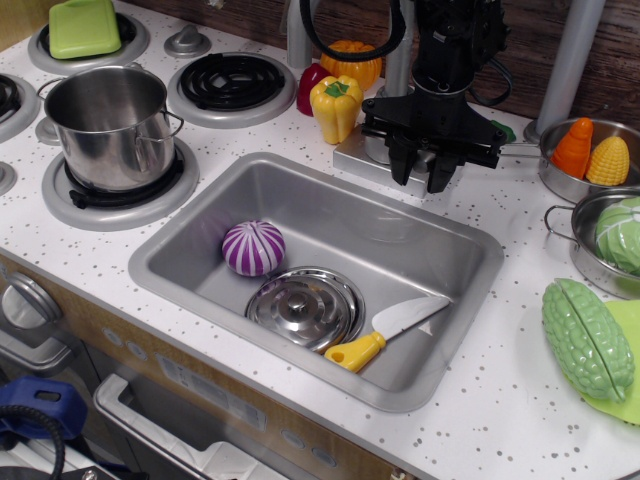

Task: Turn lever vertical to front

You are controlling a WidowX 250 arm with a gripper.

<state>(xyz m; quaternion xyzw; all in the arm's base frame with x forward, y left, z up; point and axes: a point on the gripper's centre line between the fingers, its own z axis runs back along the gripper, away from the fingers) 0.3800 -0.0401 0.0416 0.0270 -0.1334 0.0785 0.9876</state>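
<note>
My black gripper (420, 178) hangs fingers-down over the grey faucet body (377, 147), at the back rim of the sink (470, 250). Its two fingers (400, 165) stand apart, with a gap between them at the front edge of the faucet's base plate (350, 152). The lever is almost wholly hidden behind the gripper's body and fingers. I cannot see which way it points or whether the fingers touch it.
A yellow pepper (336, 105), a red pepper and a pumpkin (350, 58) stand left of the faucet. A pan with carrot and corn (590, 150) is to the right. In the sink lie a purple onion (253, 247), a lid (305, 305) and a knife (390, 330).
</note>
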